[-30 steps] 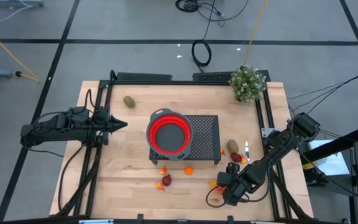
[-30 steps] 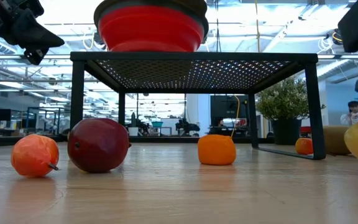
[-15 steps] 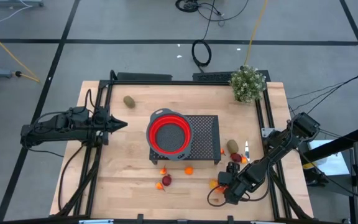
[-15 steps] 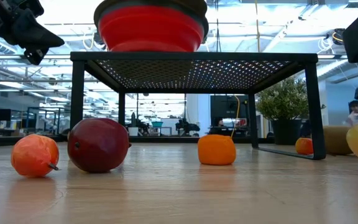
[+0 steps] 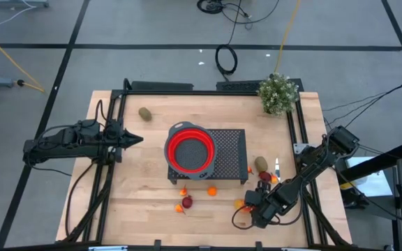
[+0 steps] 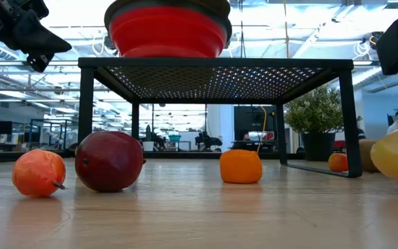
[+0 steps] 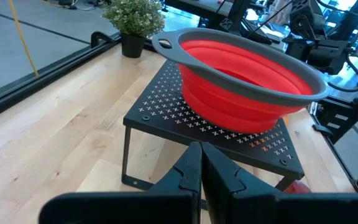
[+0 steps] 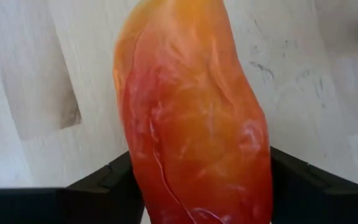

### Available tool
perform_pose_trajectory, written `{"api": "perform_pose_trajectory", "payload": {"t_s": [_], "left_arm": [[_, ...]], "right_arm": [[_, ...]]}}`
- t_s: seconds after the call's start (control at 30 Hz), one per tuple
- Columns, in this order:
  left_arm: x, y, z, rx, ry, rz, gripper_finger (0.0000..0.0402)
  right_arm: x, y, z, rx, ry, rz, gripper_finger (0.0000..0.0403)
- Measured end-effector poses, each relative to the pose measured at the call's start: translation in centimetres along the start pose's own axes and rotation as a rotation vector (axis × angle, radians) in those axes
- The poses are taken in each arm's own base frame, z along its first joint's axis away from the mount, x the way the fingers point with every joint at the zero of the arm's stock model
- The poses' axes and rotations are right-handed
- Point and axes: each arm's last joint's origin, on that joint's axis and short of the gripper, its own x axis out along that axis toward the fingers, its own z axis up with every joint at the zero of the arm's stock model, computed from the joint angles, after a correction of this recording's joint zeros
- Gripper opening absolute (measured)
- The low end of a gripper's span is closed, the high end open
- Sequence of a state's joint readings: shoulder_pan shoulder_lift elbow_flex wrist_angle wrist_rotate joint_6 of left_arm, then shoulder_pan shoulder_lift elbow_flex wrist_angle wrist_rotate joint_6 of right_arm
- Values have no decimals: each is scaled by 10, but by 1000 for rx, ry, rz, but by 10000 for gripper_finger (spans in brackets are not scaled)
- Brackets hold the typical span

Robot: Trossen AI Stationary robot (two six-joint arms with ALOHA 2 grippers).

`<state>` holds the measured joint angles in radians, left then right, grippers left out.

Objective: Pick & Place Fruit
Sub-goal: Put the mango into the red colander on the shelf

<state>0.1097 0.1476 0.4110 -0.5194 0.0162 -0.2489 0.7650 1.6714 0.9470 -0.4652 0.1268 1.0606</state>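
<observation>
Your right claw (image 5: 245, 203) sits low at the near edge of the pale wooden counter (image 5: 145, 167), its dark fingers (image 8: 101, 180) flanking the long red-orange-yellow toy fruit (image 8: 191, 118) on both sides; whether they grip it, you cannot tell. Your left claw (image 5: 137, 139) hangs closed, well apart.

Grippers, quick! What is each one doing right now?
Left gripper: shut, holding nothing, beside the rack.
Right gripper: around the red-orange-yellow fruit; whether it grips yet cannot be told.
</observation>
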Motion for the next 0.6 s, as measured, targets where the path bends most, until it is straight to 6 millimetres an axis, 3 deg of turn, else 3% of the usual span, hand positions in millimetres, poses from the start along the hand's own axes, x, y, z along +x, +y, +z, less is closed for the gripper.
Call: {"api": "perform_pose_trajectory", "payload": {"t_s": [0.3, 0.6], "left_arm": [[0, 0, 0, -3, 0, 0, 8], [0, 0, 0, -51, 1, 0, 8]], "right_arm": [[-2, 4, 1, 86, 41, 39, 231], [-17, 27, 16, 106, -28, 154, 226]]}}
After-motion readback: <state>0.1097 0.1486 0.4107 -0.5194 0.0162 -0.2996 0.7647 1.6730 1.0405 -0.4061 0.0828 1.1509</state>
